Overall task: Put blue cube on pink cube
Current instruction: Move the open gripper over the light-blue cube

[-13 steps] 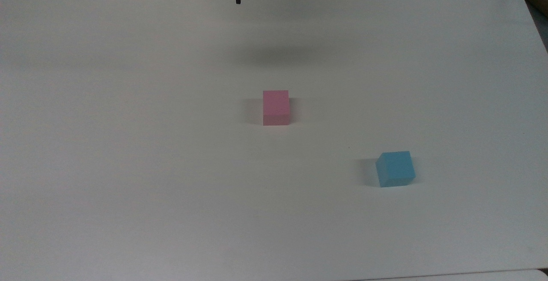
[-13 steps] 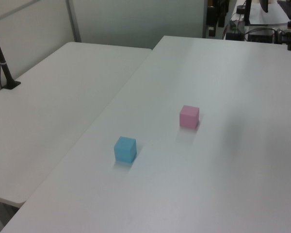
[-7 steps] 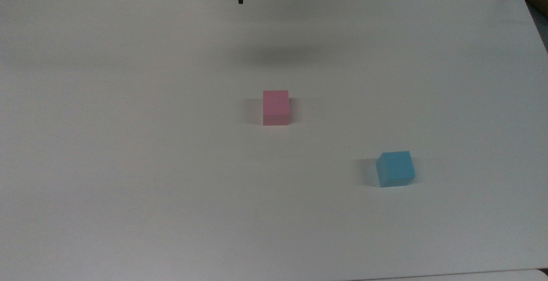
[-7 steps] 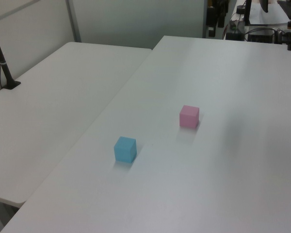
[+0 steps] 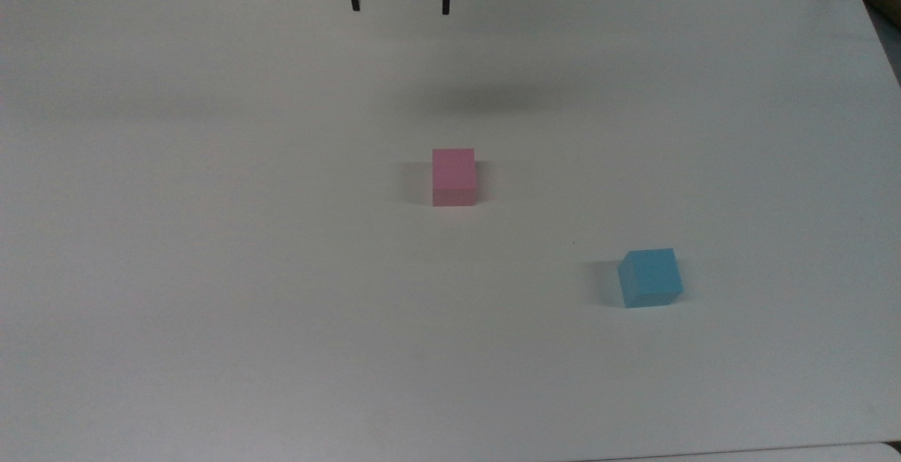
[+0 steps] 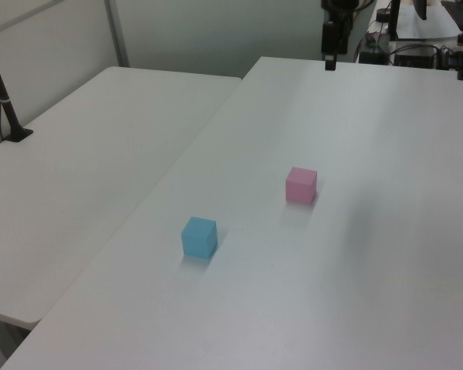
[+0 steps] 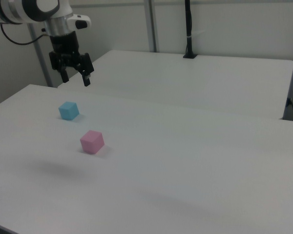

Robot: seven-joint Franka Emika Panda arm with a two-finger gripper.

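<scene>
Top view: the gripper [image 5: 400, 5] hangs spread and empty at the desk's [image 5: 176, 236] far edge, with the pink cube [image 5: 454, 177] mid-desk and the blue cube [image 5: 650, 277] toward the near right corner, well apart from both. Left view: the blue cube [image 6: 199, 237] lies nearer the desk's left edge than the pink cube [image 6: 301, 185]. Right view: the open fingers [image 7: 87, 79] hover high above the desk, touching nothing.

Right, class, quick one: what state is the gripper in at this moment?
Gripper: open, holding nothing, up above the table, away from both cubes.
</scene>
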